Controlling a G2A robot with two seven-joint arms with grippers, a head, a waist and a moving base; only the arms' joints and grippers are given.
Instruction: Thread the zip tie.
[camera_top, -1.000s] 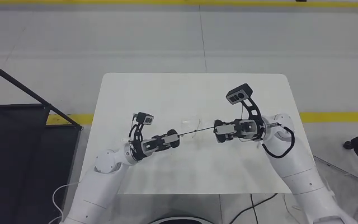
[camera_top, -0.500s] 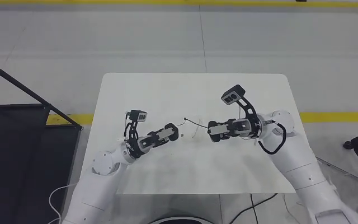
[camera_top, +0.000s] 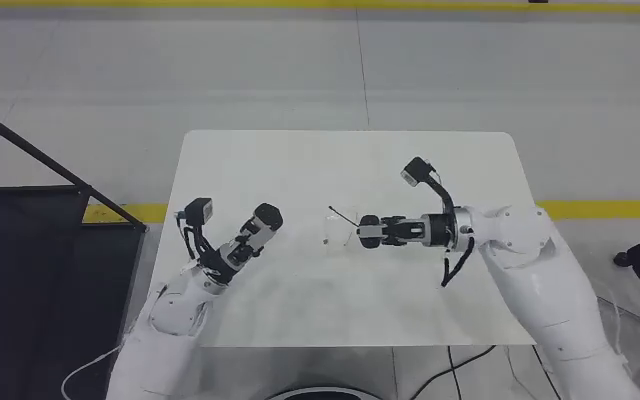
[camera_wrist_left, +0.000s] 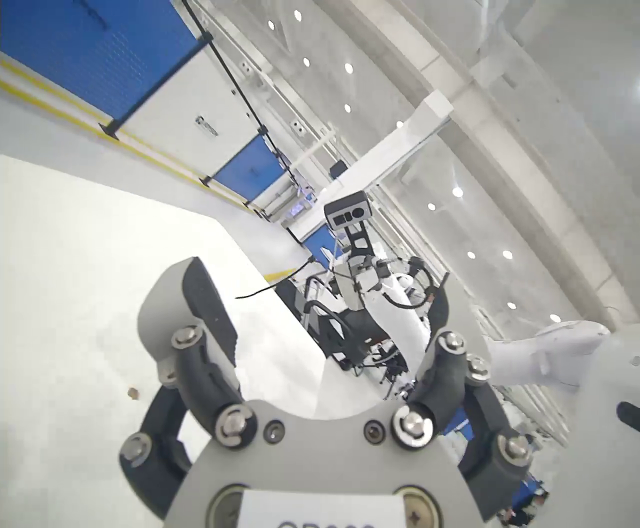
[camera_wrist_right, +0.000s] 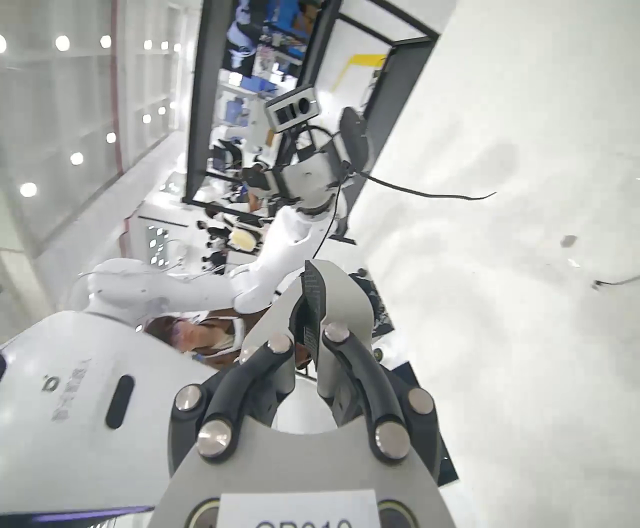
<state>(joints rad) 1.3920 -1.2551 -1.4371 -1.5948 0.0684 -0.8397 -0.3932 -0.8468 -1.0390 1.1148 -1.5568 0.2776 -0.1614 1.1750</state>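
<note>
The zip tie (camera_top: 343, 216) is a thin black strand jutting from the tip of my right gripper (camera_top: 362, 232) over the middle of the white table (camera_top: 300, 160). The right gripper (camera_wrist_right: 310, 272) has its fingers pressed together. In its wrist view the zip tie (camera_wrist_right: 430, 192) hangs in the air beyond them, and the pinched end is hidden. My left gripper (camera_top: 265, 215) is raised near the table's left side, well apart from the tie. The left gripper (camera_wrist_left: 320, 285) is open with nothing between its fingers. Its wrist view shows the zip tie (camera_wrist_left: 270, 285) far off, near the other arm.
A small brown speck (camera_wrist_right: 567, 241) and a short black piece (camera_wrist_right: 615, 281) lie on the table near the right gripper. The same speck (camera_wrist_left: 132, 393) is seen beside the left gripper. A black frame (camera_top: 40, 260) stands off the table's left edge.
One second ago the tie spanned both grippers. The left gripper has let go, opened and drawn back to the left. The right gripper has moved left with the tie.
</note>
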